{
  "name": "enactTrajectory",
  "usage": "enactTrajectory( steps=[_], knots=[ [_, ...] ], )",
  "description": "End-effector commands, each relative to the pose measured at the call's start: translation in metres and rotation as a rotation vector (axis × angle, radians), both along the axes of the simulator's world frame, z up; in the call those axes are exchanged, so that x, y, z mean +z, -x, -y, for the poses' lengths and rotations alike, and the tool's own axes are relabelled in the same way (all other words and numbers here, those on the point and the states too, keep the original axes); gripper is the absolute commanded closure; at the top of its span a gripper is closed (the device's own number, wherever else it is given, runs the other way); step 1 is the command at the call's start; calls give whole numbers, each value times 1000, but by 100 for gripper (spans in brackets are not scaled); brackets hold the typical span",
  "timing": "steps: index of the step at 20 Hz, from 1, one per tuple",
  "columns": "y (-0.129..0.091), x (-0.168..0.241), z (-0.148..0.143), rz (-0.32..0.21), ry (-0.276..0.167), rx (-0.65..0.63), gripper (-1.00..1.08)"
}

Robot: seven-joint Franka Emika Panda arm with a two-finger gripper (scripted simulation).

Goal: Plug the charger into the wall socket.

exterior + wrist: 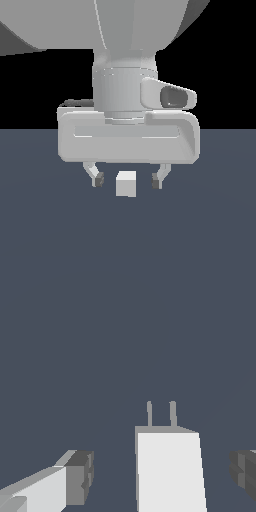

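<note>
The gripper [127, 180] hangs low over the dark grey floor [210, 220] with its two fingers [96, 176] spread wide apart. The charger [126, 184] (a small white block) sits on the floor between them, and neither finger seems to touch it. In the wrist view, two thin prongs [161, 413] stick out of the charger.

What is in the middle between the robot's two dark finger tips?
The small off-white cube charger sits between the open gripper's fingertips, with bare gaps either side, in both views.
</note>
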State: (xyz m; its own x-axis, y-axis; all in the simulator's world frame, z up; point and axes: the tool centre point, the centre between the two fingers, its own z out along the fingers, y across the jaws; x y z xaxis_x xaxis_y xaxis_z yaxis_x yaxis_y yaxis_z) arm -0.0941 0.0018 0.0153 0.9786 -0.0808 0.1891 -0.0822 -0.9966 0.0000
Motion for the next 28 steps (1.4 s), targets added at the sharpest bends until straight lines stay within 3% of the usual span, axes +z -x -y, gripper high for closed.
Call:
enactTrajectory(
  steps=[1, 2, 3, 18, 28],
  knots=[
    [-1, -3, 0, 1, 0, 0, -92],
    [-1, -4, 0, 1, 0, 0, -92],
    [-1, -4, 0, 1, 0, 0, 108],
    [-5, 1, 0, 1, 0, 5, 108],
    [-42, 35, 1, 1, 1, 43, 108]
  ],
)
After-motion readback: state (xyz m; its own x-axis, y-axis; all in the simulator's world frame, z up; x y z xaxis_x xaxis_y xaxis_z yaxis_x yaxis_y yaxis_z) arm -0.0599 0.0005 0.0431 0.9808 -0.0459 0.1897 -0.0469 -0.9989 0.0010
